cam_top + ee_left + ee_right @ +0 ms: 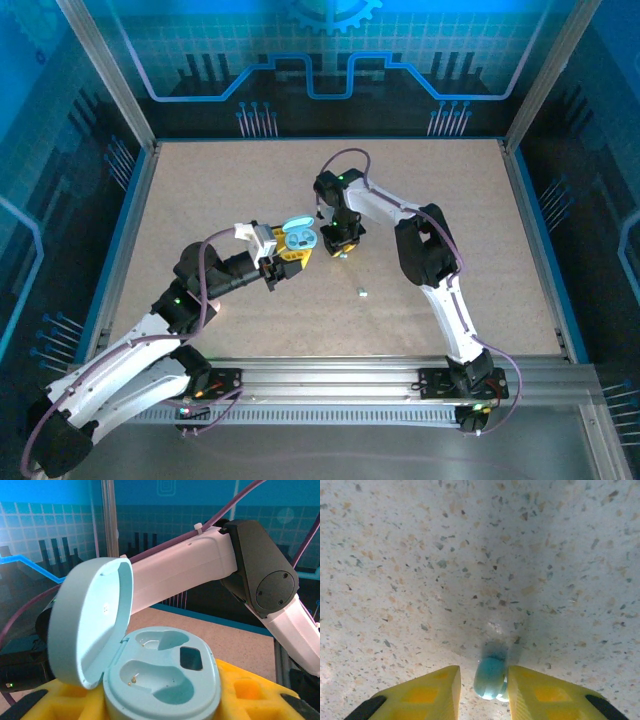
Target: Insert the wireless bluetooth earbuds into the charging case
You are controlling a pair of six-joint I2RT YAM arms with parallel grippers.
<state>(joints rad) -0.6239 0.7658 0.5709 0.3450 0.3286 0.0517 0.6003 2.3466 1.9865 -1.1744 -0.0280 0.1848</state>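
Earbud 1 [489,679], a tiny pale blue glossy plastic piece, sits on the speckled tan tabletop [470,555] between the 2 yellow fingers of my right gripper [484,674]. It touches or nearly touches my right-hand finger. A thin strip of table shows between it and my left-hand finger, so these jaws stand narrow and are not clamped on it. Ahead of the fingertips lies open, flat surface.

From above, my right gripper points straight down near the middle of the table. Earbud 2 [361,293], a like pale speck, lies nearer my bases than that gripper and slightly to its right, with open surface all round it.

My left gripper [283,255] is closed on the pale mint oval plastic charging case [299,238], held just left of my right gripper with little room between them. In the left wrist view the case rests between my yellow fingers [245,692]. Its lid [90,620] is hinged up at the left and tilted back, and its 2 moulded wells face up with small gold contacts showing. The white link of my right arm [190,565] crosses just behind the lid's upper edge.

Aluminium frame rails [530,210] bound the table. Both grippers stand well apart from every rail, and the widest open surface lies beyond my right gripper and to its right.
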